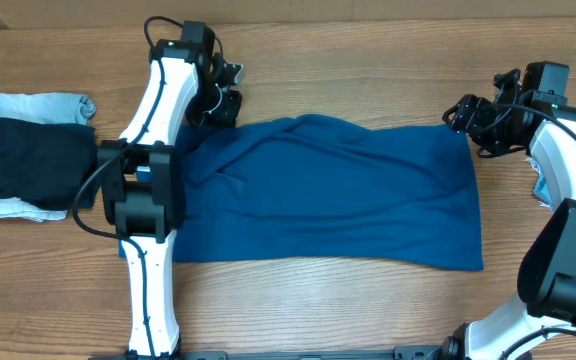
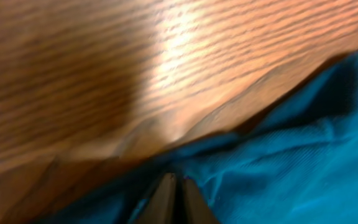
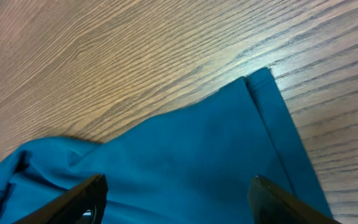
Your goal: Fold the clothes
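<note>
The royal-blue shirt (image 1: 338, 190) lies across the middle of the table, folded into a long wrinkled rectangle. My left gripper (image 1: 220, 105) is at its far left corner. In the left wrist view its fingers (image 2: 178, 182) are pressed together with the shirt's edge (image 2: 303, 143) bunched around them. My right gripper (image 1: 465, 115) is over the far right corner. In the right wrist view its fingers (image 3: 178, 182) are wide apart above the shirt's flat hemmed corner (image 3: 185, 143) and hold nothing.
A near-black folded garment (image 1: 18, 155) lies at the left edge on a pale cloth (image 1: 8, 208). A light-blue denim piece (image 1: 38, 105) lies behind it. Another light-blue item (image 1: 543, 188) shows at the right edge behind my right arm.
</note>
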You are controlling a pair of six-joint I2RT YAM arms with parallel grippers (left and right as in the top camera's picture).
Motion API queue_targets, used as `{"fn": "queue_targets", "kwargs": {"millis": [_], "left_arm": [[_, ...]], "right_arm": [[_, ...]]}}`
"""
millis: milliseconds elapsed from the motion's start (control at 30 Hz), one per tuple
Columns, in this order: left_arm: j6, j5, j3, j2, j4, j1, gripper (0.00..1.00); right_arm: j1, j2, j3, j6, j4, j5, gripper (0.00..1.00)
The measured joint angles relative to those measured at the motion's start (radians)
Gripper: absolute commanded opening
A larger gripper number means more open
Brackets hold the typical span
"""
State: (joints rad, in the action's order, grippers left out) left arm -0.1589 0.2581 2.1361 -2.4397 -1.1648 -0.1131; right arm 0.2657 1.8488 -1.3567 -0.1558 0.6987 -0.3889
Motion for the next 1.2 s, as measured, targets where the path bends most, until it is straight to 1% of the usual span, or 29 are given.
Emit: {"fn": "queue_targets", "kwargs": {"millis": [100, 267, 500, 600, 733, 900, 1033, 1100, 1200], "left_arm": [[-0.006, -0.013, 0.048, 0.0, -0.079, 0.004, 0.04], [-0.019, -0.019, 0.125, 0.0, -0.136, 0.004, 0.04], [-0.028, -0.019, 0.178, 0.0, -0.346, 0.004, 0.04], [-0.04, 0.0, 0.221, 0.011, -0.41, 0.004, 0.04], [-0.055, 0.041, 0.229, 0.038, -0.503, 0.004, 0.04], [-0.05, 0.089, 0.229, 0.048, -0.521, -0.005, 0.04], [-0.008, 0.098, 0.229, 0.048, -0.522, -0.038, 0.04], [0.024, 0.08, 0.229, 0.05, -0.522, -0.065, 0.04], [0.077, -0.003, 0.229, 0.075, -0.521, -0.103, 0.04]], "right_arm": [[0.0, 0.0, 0.0, 0.0, 0.001, 0.0, 0.75], [0.0, 0.0, 0.0, -0.001, 0.002, 0.0, 0.74], [0.0, 0.0, 0.0, -0.001, 0.001, 0.0, 0.74], [0.0, 0.0, 0.0, 0.0, 0.001, 0.0, 0.74], [0.0, 0.0, 0.0, 0.0, 0.003, 0.0, 0.74], [0.0, 0.0, 0.0, -0.001, 0.009, 0.0, 0.74], [0.0, 0.0, 0.0, 0.0, 0.008, 0.0, 0.74], [0.0, 0.0, 0.0, 0.0, 0.009, 0.001, 0.74], [0.0, 0.0, 0.0, -0.001, 0.009, 0.004, 0.74]]}}
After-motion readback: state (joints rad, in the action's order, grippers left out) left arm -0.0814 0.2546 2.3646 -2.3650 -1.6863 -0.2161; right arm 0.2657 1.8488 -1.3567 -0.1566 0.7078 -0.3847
